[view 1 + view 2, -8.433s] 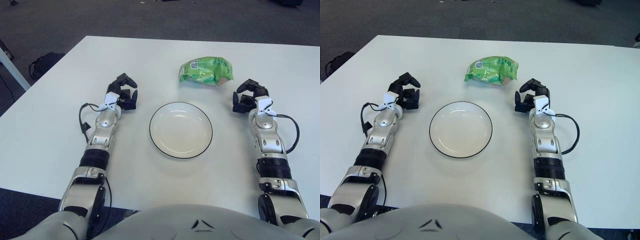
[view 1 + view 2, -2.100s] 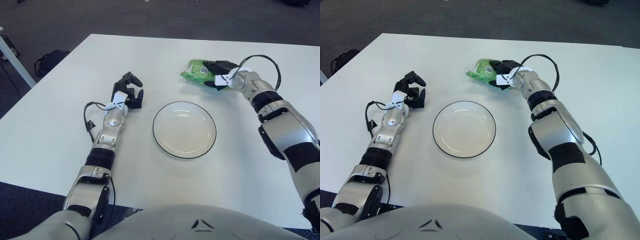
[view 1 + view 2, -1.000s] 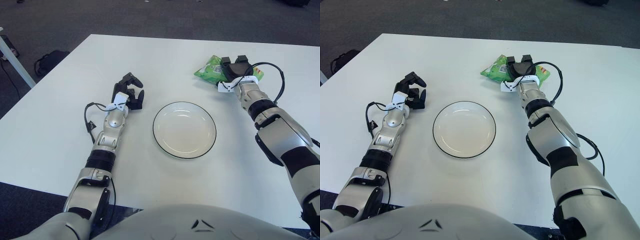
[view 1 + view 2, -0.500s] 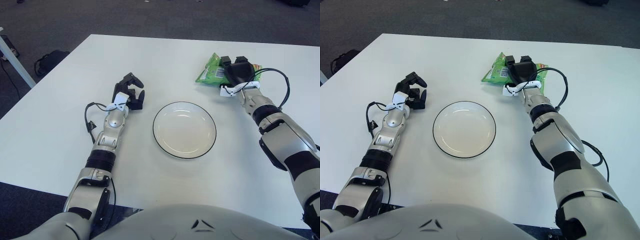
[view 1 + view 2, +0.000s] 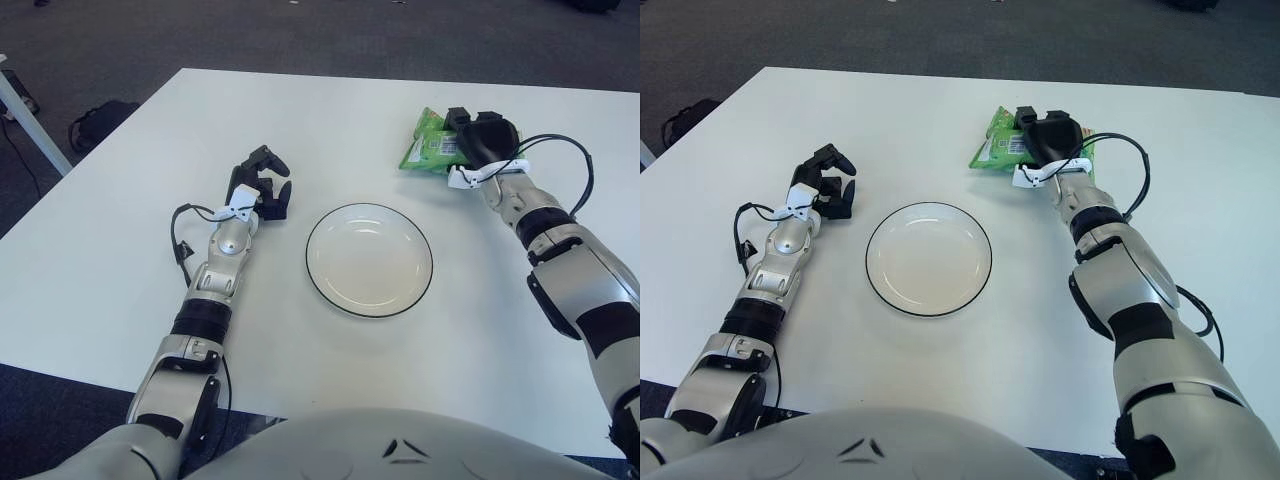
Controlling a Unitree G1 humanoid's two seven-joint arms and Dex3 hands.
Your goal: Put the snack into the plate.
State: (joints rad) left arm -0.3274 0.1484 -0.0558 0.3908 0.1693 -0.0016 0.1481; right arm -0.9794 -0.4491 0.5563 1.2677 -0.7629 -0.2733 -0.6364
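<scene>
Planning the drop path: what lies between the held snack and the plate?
Only bare white table separates the snack, held in the right hand, from the plate, in both views.

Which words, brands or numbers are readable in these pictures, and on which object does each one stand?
No text can be read.
Green snack bag, grasped by the right hand: a white label patch with print, too small to read.
Plate: no marking.
Left hand, left of the plate: no lettering visible.
</scene>
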